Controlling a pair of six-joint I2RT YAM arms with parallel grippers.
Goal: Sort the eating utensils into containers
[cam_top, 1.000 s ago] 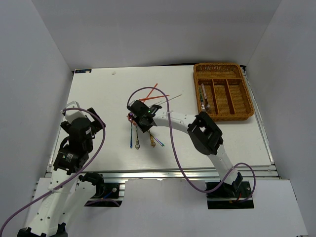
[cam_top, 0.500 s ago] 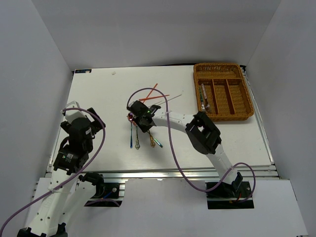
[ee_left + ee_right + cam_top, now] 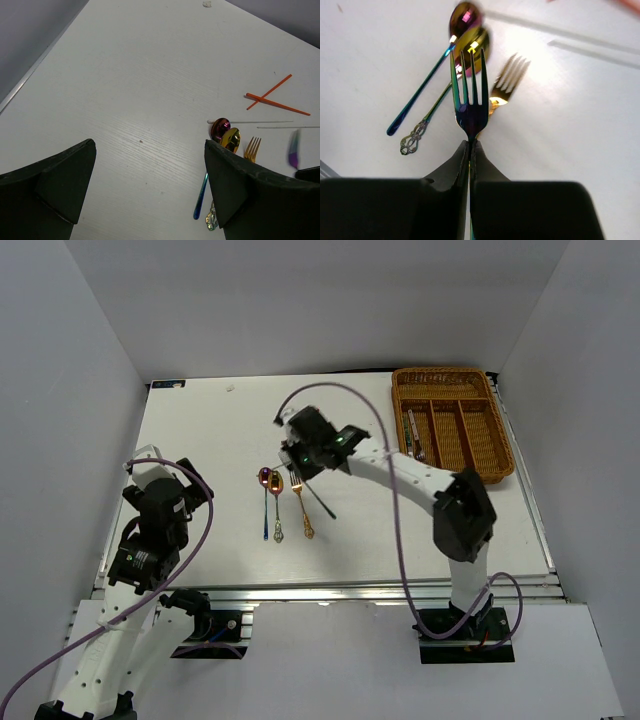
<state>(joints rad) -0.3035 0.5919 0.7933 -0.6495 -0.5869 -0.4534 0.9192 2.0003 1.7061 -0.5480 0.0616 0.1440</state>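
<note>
At frame centre, right gripper (image 3: 298, 456): you have its fingers pressed together on the neck of the purple fork (image 3: 469, 100), tines pointing away from the wrist camera.
Purple fork, place: above the table (image 3: 200, 430), just right of the loose cutlery in the top view; in the right wrist view its tines overlap the two spoon bowls.
Left gripper (image 3: 150, 185): at the left of the top view; your fingers stand wide apart with nothing between them.
Purple spoon (image 3: 266, 502): flat on the table, bowl towards the top of the frame, blue handle towards the bottom.
Gold spoon (image 3: 277, 505): just right of the purple spoon, bowls touching.
Gold fork (image 3: 302, 510): just right of the gold spoon, tines up-frame.
Red chopsticks (image 3: 272, 97): crossed, upper right of the left wrist view.
Silver chopsticks (image 3: 250, 121): below the red pair, near the spoon bowls.
Tray (image 3: 440, 373): upper right of the top view, well apart from the fork.
Cutlery (image 3: 414, 437): in the tray's leftmost long slot; you cannot tell the pieces apart.
</note>
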